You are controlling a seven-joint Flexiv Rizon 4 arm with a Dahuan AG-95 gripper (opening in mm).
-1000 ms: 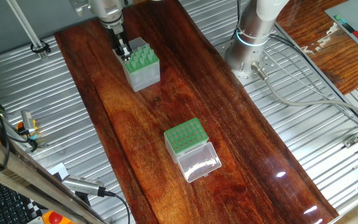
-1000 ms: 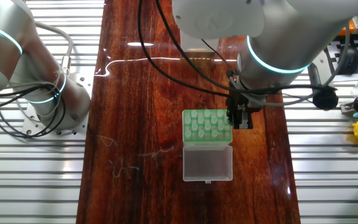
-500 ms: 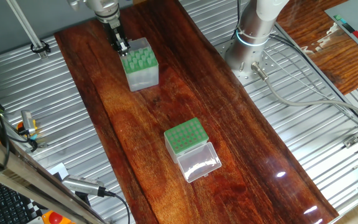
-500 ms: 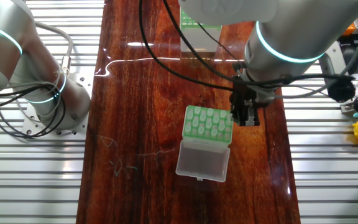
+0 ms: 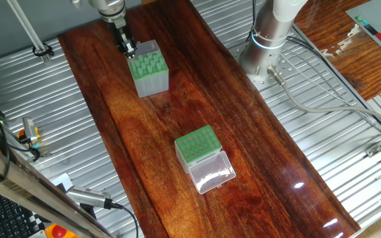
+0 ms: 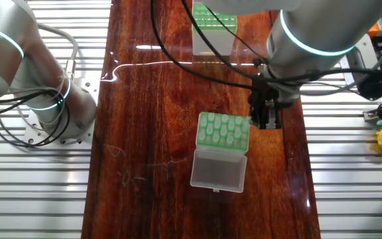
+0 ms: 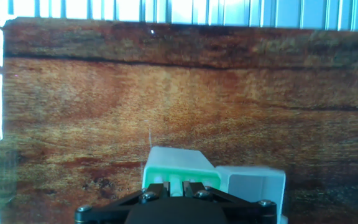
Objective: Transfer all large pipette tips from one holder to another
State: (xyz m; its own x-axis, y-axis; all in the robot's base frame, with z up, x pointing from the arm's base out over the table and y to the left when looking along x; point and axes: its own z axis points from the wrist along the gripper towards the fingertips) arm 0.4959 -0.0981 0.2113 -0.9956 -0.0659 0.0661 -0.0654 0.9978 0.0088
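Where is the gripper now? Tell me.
In one fixed view, the gripper is at the upper left, by the left rear corner of the tall grey-sided holder, well away from the lidded box.

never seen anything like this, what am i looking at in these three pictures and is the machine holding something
It's a robot arm at a wooden table. Two pictures come from fixed cameras on opposite sides. The third comes from a camera on the arm's hand. Its end effector, a two-finger claw, is at the edge of a tall box whose green top holds pale pipette tips. A short box with a clear lid sits farther along. I can't tell whether a tip is held.
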